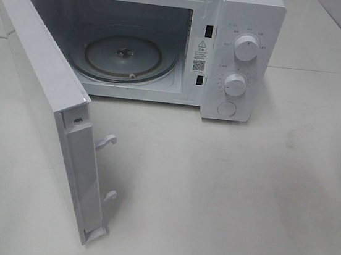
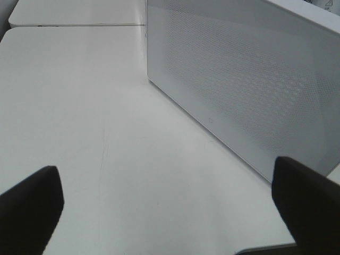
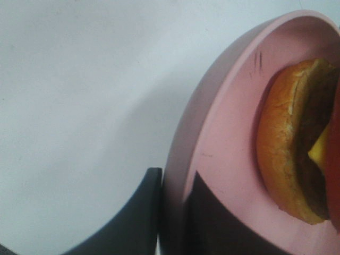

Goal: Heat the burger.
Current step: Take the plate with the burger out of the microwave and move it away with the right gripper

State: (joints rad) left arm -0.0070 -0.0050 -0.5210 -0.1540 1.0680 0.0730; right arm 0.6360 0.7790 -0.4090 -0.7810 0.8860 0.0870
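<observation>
The burger (image 3: 289, 154) shows only in the right wrist view: golden-brown bun, brown patty and a bit of yellow cheese, lying on a round pink plate (image 3: 223, 138). My right gripper (image 3: 175, 183) is shut on the plate's rim, one dark finger (image 3: 139, 212) outside the rim and the other inside. My left gripper (image 2: 167, 180) is open and empty above the white table, facing the microwave door's outer face (image 2: 239, 79). Neither gripper nor the burger shows in the exterior high view.
The white microwave (image 1: 245, 25) stands at the back of the table with its cavity open and a glass turntable (image 1: 129, 57) inside. Its door (image 1: 44, 93) swings out far to the front left. Two knobs (image 1: 247, 48) are on its right panel.
</observation>
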